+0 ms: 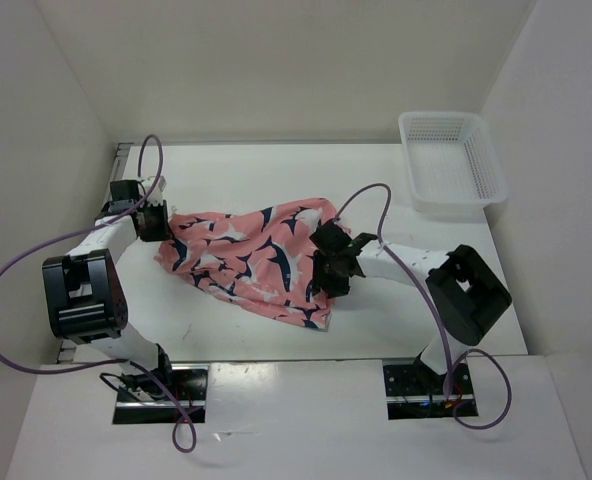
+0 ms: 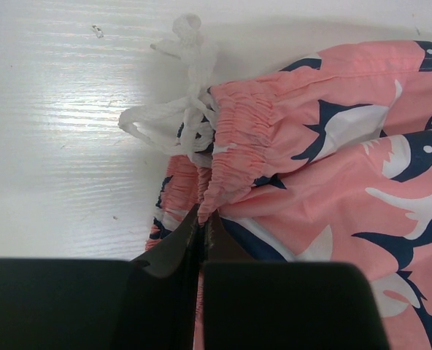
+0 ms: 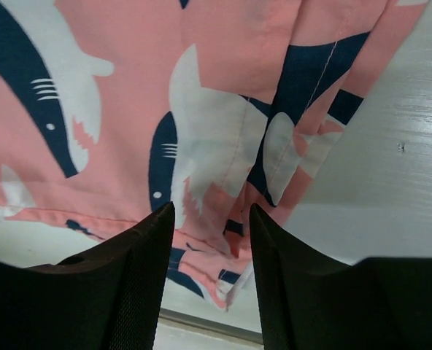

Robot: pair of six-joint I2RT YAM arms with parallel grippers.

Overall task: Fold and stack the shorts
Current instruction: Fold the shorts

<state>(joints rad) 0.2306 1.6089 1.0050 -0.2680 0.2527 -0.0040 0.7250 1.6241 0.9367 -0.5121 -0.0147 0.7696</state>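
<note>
Now the left pincer [image 2: 203,216] pinches the shorts [image 1: 251,256]; right pincer [image 3: 211,216] gapes.

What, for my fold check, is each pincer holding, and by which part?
Left pincer holds the shorts by the waistband, beside the drawstring; right pincer open, holding nothing.

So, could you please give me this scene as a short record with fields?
shorts: pink shark print, lying bunched on the table
left gripper: shut on the elastic waistband, beside the white drawstring
right gripper: open, over the opposite end of the shorts
basket: white mesh, far right corner, apart from the shorts
task status: no neat fold yet
</note>
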